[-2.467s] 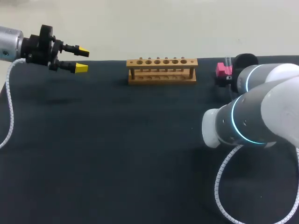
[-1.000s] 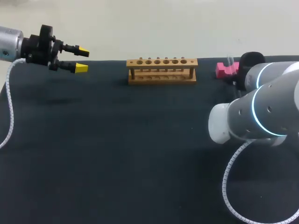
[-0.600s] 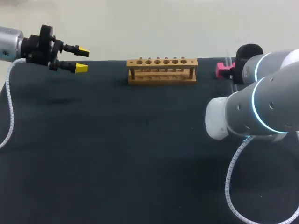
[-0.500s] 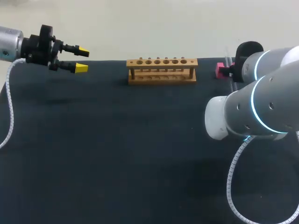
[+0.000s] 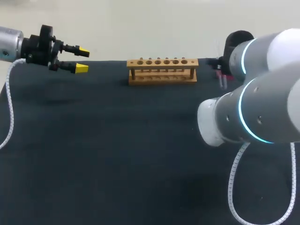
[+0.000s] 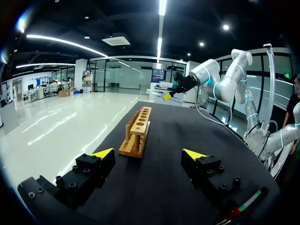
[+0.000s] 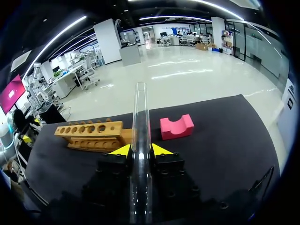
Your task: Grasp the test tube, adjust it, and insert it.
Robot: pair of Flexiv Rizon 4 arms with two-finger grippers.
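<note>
A clear glass test tube (image 7: pixel 140 117) stands upright between the yellow tips of my right gripper (image 7: pixel 140 150), which is shut on it. Ahead of that gripper lie the wooden rack (image 7: pixel 91 133) with its row of holes and a pink block (image 7: pixel 177 126). In the head view the rack (image 5: pixel 162 70) stands at the table's far middle. My right arm (image 5: pixel 262 108) rises just right of it and its black gripper shows at the arm's left end. My left gripper (image 5: pixel 80 59) hovers open and empty at the far left. From the left wrist view the rack (image 6: pixel 136 133) lies ahead of the open left gripper (image 6: pixel 147 153).
The dark table (image 5: pixel 117 140) holds only the rack and the pink block. A white coiled cable (image 5: pixel 9 108) hangs from my left arm along the left edge. Another cable (image 5: pixel 232 183) loops under my right arm.
My right arm has risen from the pink block with the tube and swung left toward the rack. The left arm has not moved.
</note>
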